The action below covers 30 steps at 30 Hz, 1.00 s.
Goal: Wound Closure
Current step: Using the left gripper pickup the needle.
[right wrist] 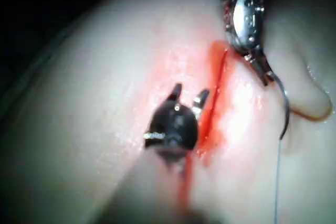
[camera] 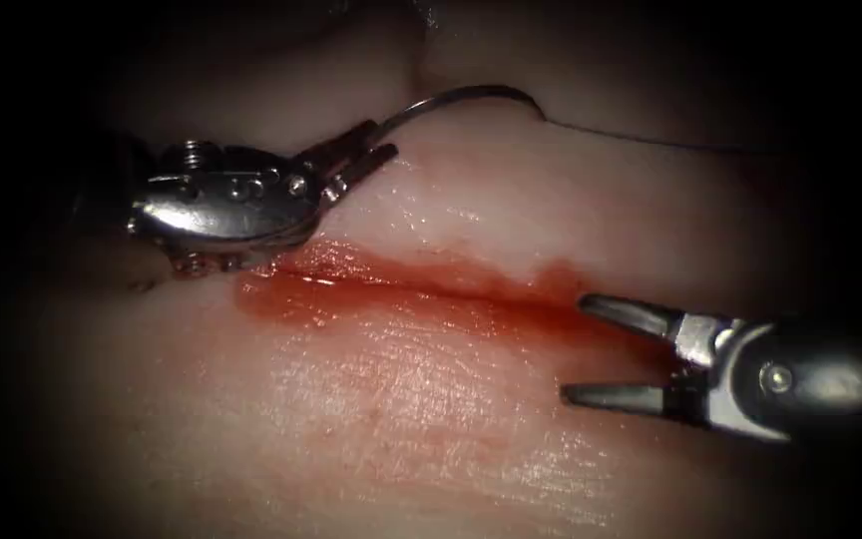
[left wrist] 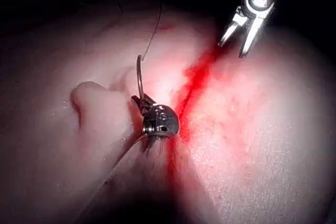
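no readable text, labels, brands, numbers or signs on anything in view

Cut mid open btwn tools; needle arcs above it.

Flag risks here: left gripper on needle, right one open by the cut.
1. The left gripper holds the needle at one end, so it may swivel.
2. The open right gripper hovers close over the cut; its tips could nick the tissue.
3. The thread lies loose and could snag.
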Tool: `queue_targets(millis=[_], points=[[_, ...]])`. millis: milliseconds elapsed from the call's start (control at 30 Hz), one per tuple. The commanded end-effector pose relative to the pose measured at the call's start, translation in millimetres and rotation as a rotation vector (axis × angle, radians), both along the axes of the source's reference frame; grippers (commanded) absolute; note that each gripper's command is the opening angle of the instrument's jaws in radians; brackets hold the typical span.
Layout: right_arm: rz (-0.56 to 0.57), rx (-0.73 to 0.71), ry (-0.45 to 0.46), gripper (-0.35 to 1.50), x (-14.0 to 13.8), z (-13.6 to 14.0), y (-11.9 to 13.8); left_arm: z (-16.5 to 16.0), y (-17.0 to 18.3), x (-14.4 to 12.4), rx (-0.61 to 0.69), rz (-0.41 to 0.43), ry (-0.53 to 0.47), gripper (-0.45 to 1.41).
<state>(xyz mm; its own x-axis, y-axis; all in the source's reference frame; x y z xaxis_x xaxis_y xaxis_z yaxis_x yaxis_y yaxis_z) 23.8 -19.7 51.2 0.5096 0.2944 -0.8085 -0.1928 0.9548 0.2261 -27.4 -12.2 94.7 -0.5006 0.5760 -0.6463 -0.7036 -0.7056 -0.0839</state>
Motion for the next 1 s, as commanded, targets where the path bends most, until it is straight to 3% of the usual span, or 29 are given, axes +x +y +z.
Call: queue_targets(millis=[33, 200, 400, 700, 1000], points=[[-0.001, 0.003, 0.001, 0.41, 0.5, 0.5, -0.8, 0.5, -0.6, -0.6, 0.009, 0.003, -0.001, -0.45], [-0.002, 0.002, 0.001, 0.41, 0.5, 0.5, -0.8, -0.8, -0.1, -0.6, 0.103, -0.075, -0.081, -0.45], [-0.001, 0.001, 0.001, 0.41, 0.5, 0.7, -0.8, -4.8, 0.9, -1.0, 0.288, -0.126, -0.253, -0.45], [0.047, -0.018, -0.017, 0.36, 0.2, 0.7, 0.1, -11.4, 0.4, -1.8, 0.388, -0.051, -0.353, -0.45], [0.105, -0.034, 0.033, 0.23, 0.0, 1.3, 1.0, -12.9, -0.8, -1.1, 0.498, -0.065, -0.496, -0.45]])
